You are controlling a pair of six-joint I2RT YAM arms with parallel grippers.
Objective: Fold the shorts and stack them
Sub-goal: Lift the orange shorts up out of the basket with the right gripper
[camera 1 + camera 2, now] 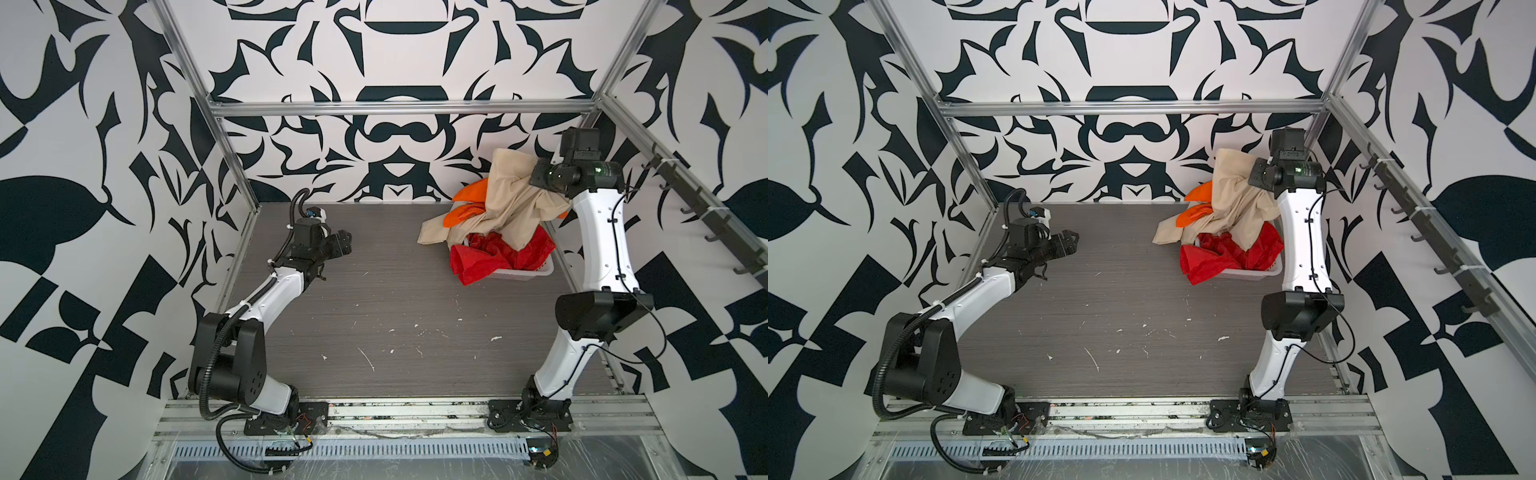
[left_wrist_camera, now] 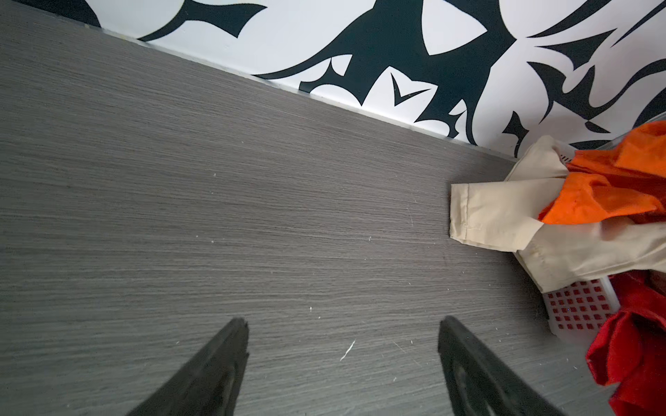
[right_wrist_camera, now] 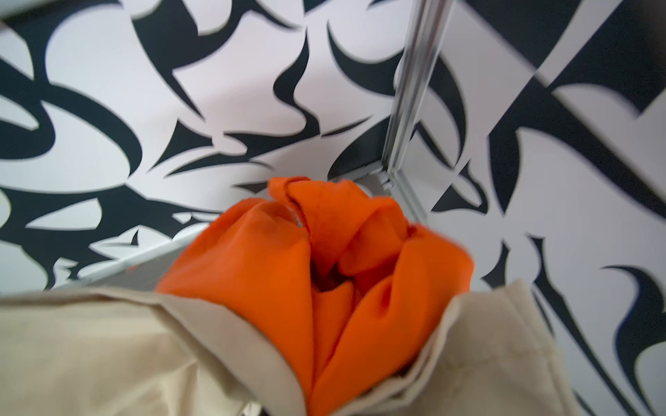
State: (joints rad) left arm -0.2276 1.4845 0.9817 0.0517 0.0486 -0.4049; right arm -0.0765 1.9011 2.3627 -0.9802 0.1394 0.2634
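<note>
The right end effector point(image 1: 535, 182) is high over the far right corner, closed on a bunch of cloth. Its fingers are buried in the fabric, so the exact bite is hidden. The beige shorts point(image 1: 507, 195) hang from it. Their long axis slopes from that raised end down and leftward, ending in a leg hem point(image 2: 468, 212) that lies flat on the tabletop point(image 1: 374, 311) and points towards the left arm. The orange shorts point(image 3: 324, 259) are bundled inside the beige cloth (the right wrist view shows them crumpled in the middle, beige folds on both sides). In both top views an orange fold pokes out to the left. The red shorts point(image 1: 486, 257) sit crumpled in the white perforated basket point(image 1: 528, 276), one part spilling over its near left corner onto the tabletop. The left end effector point(image 2: 342, 326) hovers over bare tabletop on the left, well apart from the pile, its jaws spread wide and holding nothing.
</note>
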